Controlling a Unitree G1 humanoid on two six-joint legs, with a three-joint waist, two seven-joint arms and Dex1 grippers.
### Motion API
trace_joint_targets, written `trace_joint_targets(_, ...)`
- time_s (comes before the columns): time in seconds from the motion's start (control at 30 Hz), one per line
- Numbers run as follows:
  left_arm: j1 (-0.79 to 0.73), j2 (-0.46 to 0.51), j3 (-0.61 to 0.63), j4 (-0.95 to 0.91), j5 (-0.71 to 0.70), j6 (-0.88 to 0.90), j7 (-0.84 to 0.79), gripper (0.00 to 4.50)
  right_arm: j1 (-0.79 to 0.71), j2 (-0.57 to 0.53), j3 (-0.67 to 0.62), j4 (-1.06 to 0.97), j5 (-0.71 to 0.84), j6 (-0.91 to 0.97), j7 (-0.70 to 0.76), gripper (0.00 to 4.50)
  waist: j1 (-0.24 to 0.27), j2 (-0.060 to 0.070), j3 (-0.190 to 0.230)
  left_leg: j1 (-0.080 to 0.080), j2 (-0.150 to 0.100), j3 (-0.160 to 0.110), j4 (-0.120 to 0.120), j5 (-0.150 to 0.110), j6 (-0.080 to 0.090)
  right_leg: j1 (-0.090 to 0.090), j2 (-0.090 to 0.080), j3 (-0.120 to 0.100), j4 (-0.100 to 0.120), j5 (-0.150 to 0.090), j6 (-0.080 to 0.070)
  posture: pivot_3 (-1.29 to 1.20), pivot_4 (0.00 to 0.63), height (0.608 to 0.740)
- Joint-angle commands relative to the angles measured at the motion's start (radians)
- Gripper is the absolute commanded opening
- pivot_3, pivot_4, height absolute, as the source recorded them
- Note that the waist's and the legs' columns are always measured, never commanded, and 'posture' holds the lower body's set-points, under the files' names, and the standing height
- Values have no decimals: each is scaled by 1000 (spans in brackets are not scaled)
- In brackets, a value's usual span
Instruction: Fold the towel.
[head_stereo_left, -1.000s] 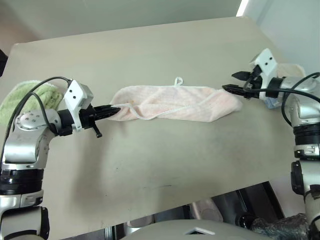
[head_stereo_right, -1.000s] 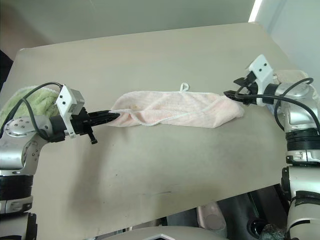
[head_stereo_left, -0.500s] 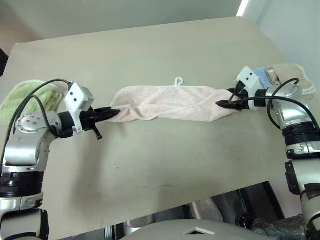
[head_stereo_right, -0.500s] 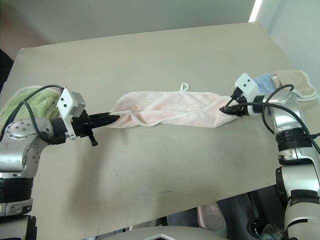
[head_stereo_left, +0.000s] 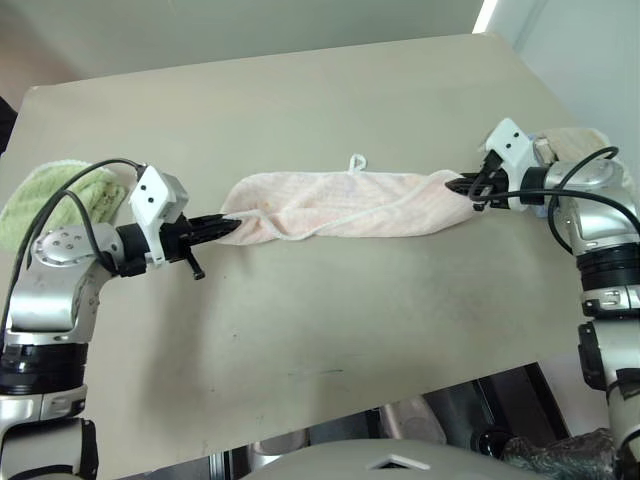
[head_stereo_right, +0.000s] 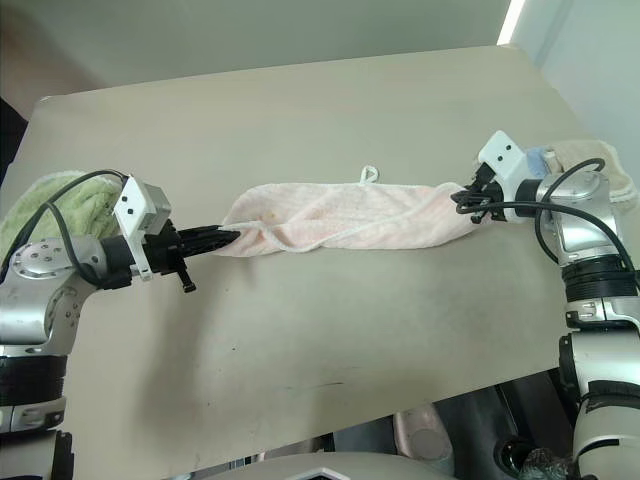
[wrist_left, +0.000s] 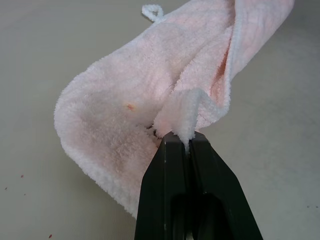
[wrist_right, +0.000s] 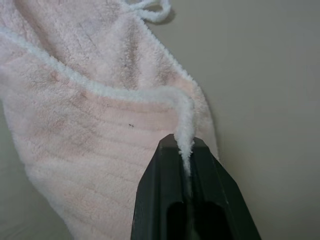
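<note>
The pale pink towel (head_stereo_left: 340, 205) lies bunched in a long strip across the middle of the table, its small white loop (head_stereo_left: 356, 161) on the far edge. At the strip's left end my left gripper (head_stereo_left: 230, 225) is shut on the towel; the left wrist view shows a fold of terry (wrist_left: 185, 112) pinched between the black fingers (wrist_left: 160, 190). My right gripper (head_stereo_left: 463, 186) is shut on the towel's right end, and the right wrist view shows the white hem (wrist_right: 184, 131) caught between its fingers (wrist_right: 160, 190). The towel (head_stereo_right: 340, 215) lies on the table between the two grips.
A green terry cloth (head_stereo_left: 60, 195) sits at the table's left edge behind my left arm. Beige and light blue cloths (head_stereo_left: 580, 145) lie at the right edge behind my right arm. The table's front edge (head_stereo_left: 330, 400) runs close below.
My right gripper, open beside the towel's right end a second ago, moved onto that end and shut on its hem. The left gripper kept its hold and place.
</note>
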Motion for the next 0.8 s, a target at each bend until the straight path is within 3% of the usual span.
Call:
trace_joint_targets(0.03, -18, 2, 11, -20, -7, -16, -3, 0, 10, -25, -45, -60, 22, -3, -5, 52, 0, 0, 0, 0, 0, 0, 0, 0, 0, 0, 0, 0, 0, 0, 0, 0, 150, 740)
trace_joint_targets(0.23, -61, -14, 33, 39, 28, -68, 52, 0, 8, -33, -98, -103, 48, -28, -16, 52, 1, 0, 0, 0, 0, 0, 0, 0, 0, 0, 0, 0, 0, 0, 0, 0, 150, 740)
trace_joint_targets(0.5, -492, -71, 54, 472, 145, -221, 305, 0, -229, -19, -190, 170, 19, -184, -207, 52, 4, 0, 0, 0, 0, 0, 2, 0, 0, 1, 0, 0, 0, 4, 3, 0, 150, 740)
trace_joint_targets(0.67, -722, -112, 8, 687, 194, -334, 292, 0, -413, -16, -209, 407, 1, -318, -319, 52, 7, 1, 0, -4, -1, 0, 1, 0, 0, -4, -2, 0, -1, 7, 8, 0, 150, 740)
trace_joint_targets(0.8, -835, -118, 1, 786, 205, -406, 257, 0, -476, -22, -222, 478, 18, -377, -299, 52, 6, 0, 0, -14, -1, -1, 0, 0, 0, -14, -2, 0, -2, 6, 10, 0, 150, 740)
